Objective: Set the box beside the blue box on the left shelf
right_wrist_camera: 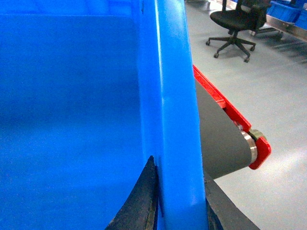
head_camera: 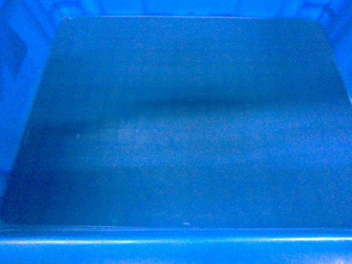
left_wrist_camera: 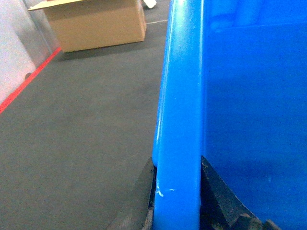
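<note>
At nine o'clock of the left wrist view lies a dark grey conveyor belt with a red side rail; a brown cardboard carton [left_wrist_camera: 96, 24] sits at eleven. The left claw [left_wrist_camera: 177, 201] is clamped on the thick rim of the large bright-blue plastic crate [left_wrist_camera: 180, 120], one dark finger on each face. In the head view the crate's floor [head_camera: 176, 126] fills everything, empty, so the crate hangs lifted between both arms. The right claw [right_wrist_camera: 180, 206] grips the opposite rim likewise; a grey roller with red end bracket [right_wrist_camera: 220, 143] shows at three o'clock. The crate looks stiff, glossy, bulky yet probably light; holding at opposite rims suits it, though smooth plastic could slip.
</note>
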You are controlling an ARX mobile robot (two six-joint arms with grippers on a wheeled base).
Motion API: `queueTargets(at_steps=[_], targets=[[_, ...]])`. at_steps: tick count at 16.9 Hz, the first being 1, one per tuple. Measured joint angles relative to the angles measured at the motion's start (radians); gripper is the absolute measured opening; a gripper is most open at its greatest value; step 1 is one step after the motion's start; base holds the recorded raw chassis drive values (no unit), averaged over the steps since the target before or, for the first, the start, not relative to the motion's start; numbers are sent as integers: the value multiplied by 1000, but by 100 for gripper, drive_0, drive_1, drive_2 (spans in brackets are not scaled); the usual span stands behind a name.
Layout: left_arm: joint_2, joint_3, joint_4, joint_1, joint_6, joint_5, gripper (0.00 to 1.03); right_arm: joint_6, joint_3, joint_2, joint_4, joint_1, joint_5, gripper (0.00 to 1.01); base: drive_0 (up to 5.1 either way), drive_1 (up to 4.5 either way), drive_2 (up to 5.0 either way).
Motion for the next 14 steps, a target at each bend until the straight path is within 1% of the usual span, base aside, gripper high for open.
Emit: queueTargets(at_steps=[14], targets=[[0, 0, 0, 0, 2, 0, 16, 0, 0, 0, -1, 0, 0, 13, -157, -157, -157]])
